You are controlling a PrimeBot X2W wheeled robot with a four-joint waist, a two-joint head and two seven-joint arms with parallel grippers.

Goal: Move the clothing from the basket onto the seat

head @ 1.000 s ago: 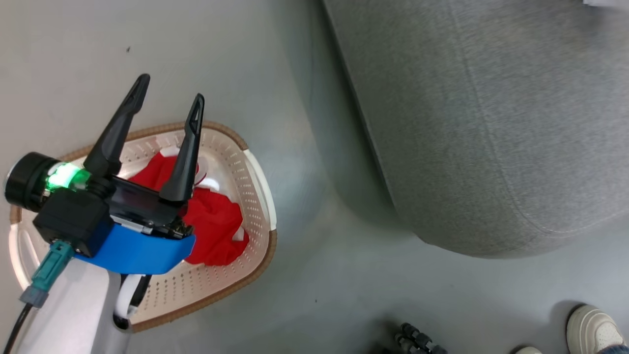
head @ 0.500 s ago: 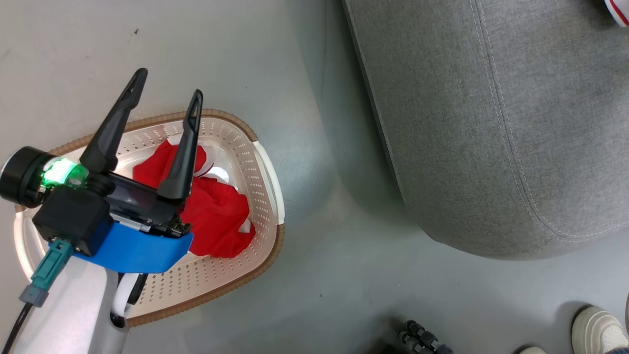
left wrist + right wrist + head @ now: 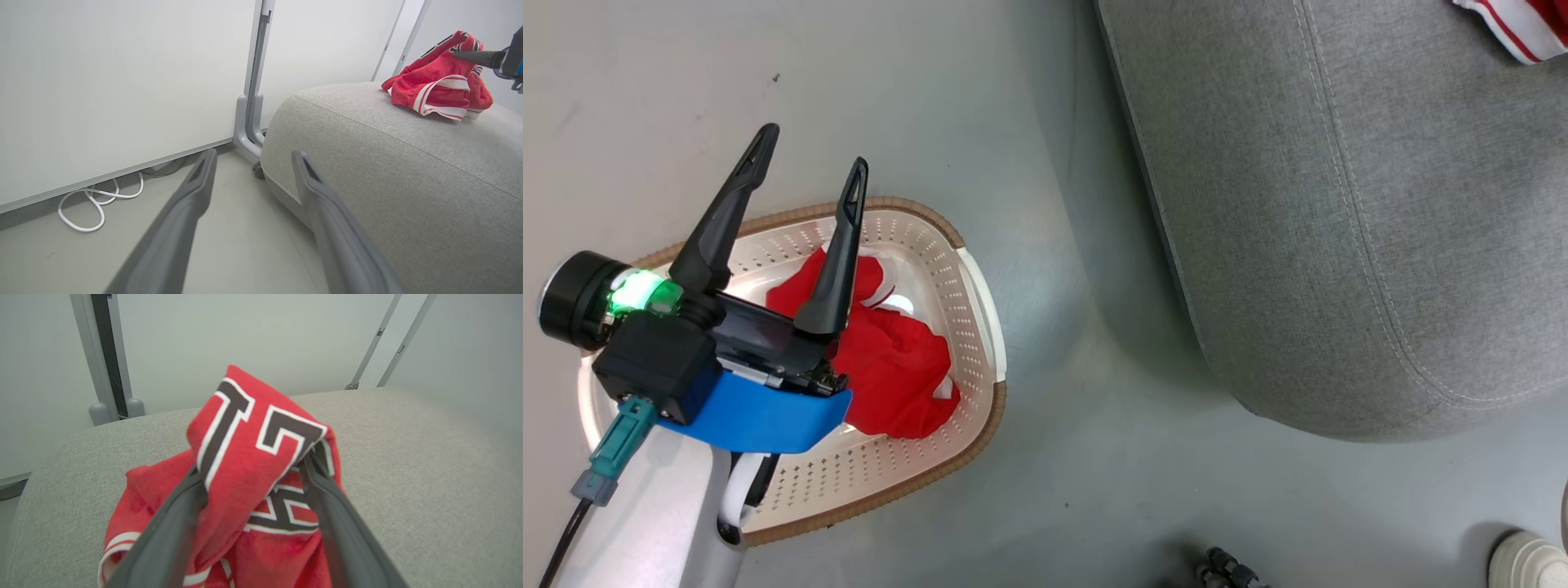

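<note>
My left gripper (image 3: 810, 147) hovers open and empty above the cream-white basket (image 3: 977, 302), which stands on the floor. A plain red garment (image 3: 894, 371) lies crumpled inside the basket. In the left wrist view the same gripper (image 3: 253, 154) points past the left end of the grey seat (image 3: 408, 171). The red jersey (image 3: 439, 87) with white-striped trim rests bunched on the seat (image 3: 408, 465). My right gripper (image 3: 253, 465) is over the seat with its fingers spread, and the numbered jersey (image 3: 245, 457) is draped up between them. A corner of the jersey (image 3: 1515, 28) shows at the head view's top right.
The seat (image 3: 1380, 204) is to the right of the basket, across a strip of grey floor. A person's white shoe (image 3: 1531, 563) is at the bottom right. A white cable (image 3: 98, 200) lies by the wall panel, and a metal post foot (image 3: 249, 130) stands by the sofa's corner.
The head camera has shifted, so basket and seat sit differently in the picture and the jersey's striped corner has come into view. The left gripper stays open over the basket.
</note>
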